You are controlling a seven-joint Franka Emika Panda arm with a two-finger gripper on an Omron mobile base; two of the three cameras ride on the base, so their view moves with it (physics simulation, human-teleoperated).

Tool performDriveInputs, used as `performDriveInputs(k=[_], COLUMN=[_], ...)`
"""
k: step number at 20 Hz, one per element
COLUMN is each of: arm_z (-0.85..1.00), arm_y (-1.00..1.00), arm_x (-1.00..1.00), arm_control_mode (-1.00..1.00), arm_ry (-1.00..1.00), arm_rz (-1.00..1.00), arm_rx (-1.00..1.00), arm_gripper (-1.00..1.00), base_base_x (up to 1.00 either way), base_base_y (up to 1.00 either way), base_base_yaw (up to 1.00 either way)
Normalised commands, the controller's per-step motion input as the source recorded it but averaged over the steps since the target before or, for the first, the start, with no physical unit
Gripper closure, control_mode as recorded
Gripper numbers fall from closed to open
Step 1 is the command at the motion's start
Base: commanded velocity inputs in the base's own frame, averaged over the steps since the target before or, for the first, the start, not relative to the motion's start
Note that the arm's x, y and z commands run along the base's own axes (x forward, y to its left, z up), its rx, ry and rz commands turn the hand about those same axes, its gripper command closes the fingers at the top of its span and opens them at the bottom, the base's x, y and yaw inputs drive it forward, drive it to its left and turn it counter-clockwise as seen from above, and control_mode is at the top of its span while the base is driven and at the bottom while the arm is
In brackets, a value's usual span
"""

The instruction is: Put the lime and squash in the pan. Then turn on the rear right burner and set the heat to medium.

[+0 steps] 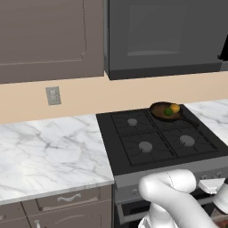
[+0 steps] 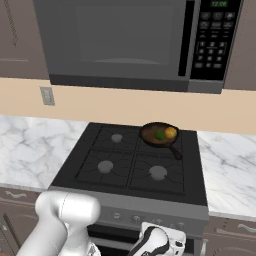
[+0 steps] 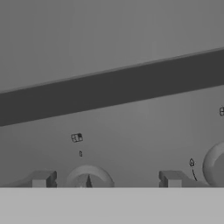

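The dark brown pan (image 1: 159, 108) (image 2: 149, 135) sits on the grate of the rear right burner and hides the burner's cap. Its handle points toward the front right. Inside it the green lime (image 1: 168, 112) (image 2: 160, 134) and the yellow-orange squash (image 1: 175, 107) (image 2: 171, 132) lie side by side, touching. My arm reaches down low in front of the stove. In the hand view my gripper (image 3: 106, 179) is open and faces the stove's grey control panel. A round knob (image 3: 89, 177) lies between its fingertips, nearer the left one, and nothing is gripped.
A second knob (image 3: 216, 164) shows at the right edge of the hand view. The other three burners (image 2: 105, 166) on the black stove (image 2: 85, 150) are bare. Marble counters (image 1: 49, 151) flank the stove, and a microwave (image 2: 125, 40) hangs above it.
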Motion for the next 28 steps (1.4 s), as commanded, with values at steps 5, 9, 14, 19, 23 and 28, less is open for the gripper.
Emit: performDriveInputs(k=[5, 9, 14, 19, 23, 28], arm_z=[0.0, 0.0, 0.0, 0.0, -0.15, -0.33], arm_y=[0.0, 0.0, 0.0, 0.0, 0.0, 0.0], arm_x=[0.0, 0.0, 0.0, 0.0, 0.0, 0.0], arm_control_mode=[-1.0, -1.0, -1.0, -1.0, -1.0, -1.0], arm_ry=[0.0, 0.0, 0.0, 0.0, -0.03, -0.09], arm_rz=[0.0, 0.0, 0.0, 0.0, 0.0, 0.01], arm_rx=[0.0, 0.0, 0.0, 0.0, 0.0, -0.08], arm_gripper=[1.0, 1.0, 1.0, 1.0, 1.0, 1.0], base_base_x=[0.0, 0.0, 0.0, 0.0, 0.0, 0.0], base_base_y=[0.0, 0.0, 0.0, 0.0, 0.0, 0.0], base_base_yaw=[0.0, 0.0, 0.0, 0.0, 0.0, 0.0])
